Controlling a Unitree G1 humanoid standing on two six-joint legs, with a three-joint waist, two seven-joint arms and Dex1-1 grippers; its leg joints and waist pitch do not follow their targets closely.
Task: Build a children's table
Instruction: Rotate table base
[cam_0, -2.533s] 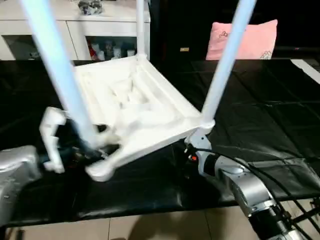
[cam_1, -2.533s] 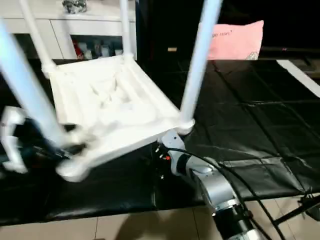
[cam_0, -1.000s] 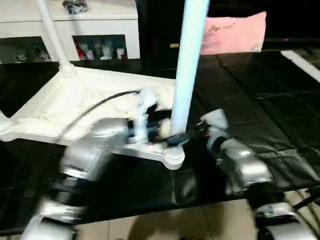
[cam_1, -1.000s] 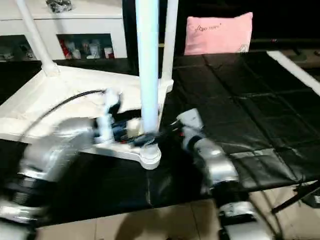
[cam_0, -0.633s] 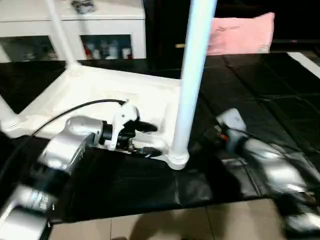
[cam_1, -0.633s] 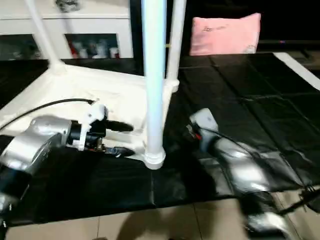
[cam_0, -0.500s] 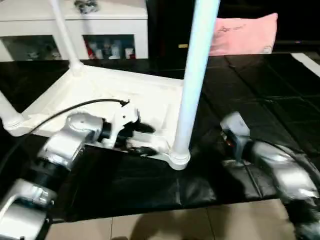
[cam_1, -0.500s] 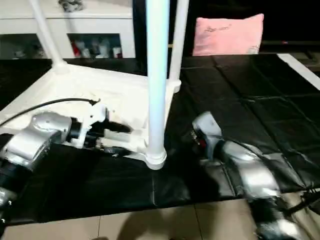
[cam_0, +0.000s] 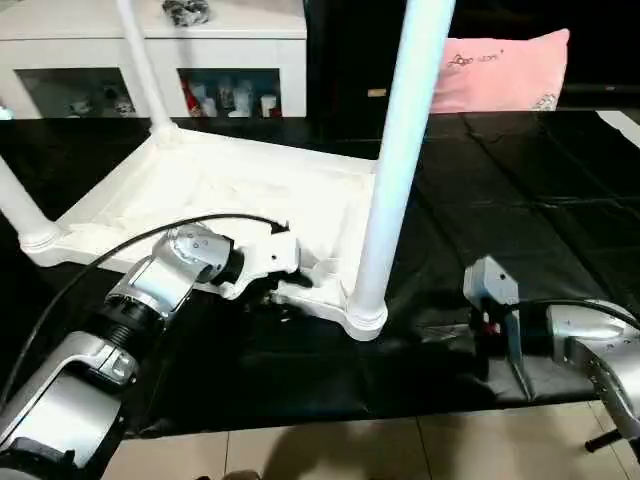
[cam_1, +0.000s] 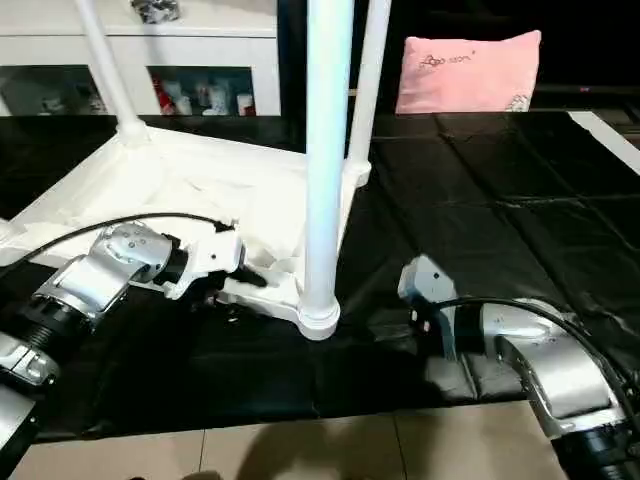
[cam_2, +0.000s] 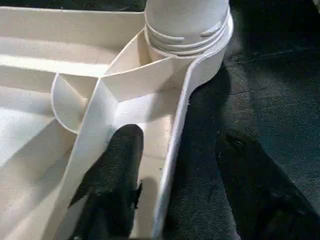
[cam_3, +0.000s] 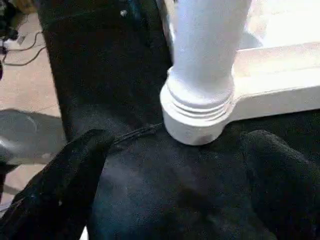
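Observation:
The white tabletop (cam_0: 200, 190) lies upside down and flat on the black-covered table, ribbed underside up. Several white legs stand up from its corner sockets; the nearest leg (cam_0: 400, 150) rises from the near right corner socket (cam_0: 367, 318). My left gripper (cam_2: 180, 140) is open at the near rim beside that corner. One black finger (cam_2: 112, 185) is inside the rim, the other finger (cam_2: 255, 200) outside on the cloth. My right gripper (cam_3: 177, 145) is open, low on the cloth to the right of the corner socket (cam_3: 197, 117) and clear of it.
A white glass-doored cabinet (cam_0: 80, 50) stands behind the table, and a pink pillow (cam_0: 505, 70) at the back right. The black cloth (cam_0: 520, 200) covers the table to its front edge, with tiled floor (cam_0: 300, 450) below. A black cable (cam_0: 100, 265) loops over my left forearm.
The tabletop, held up tilted 2.5 s ago, now lies flat. My right gripper has drawn back to the right, away from the corner. My left gripper has settled at the near rim.

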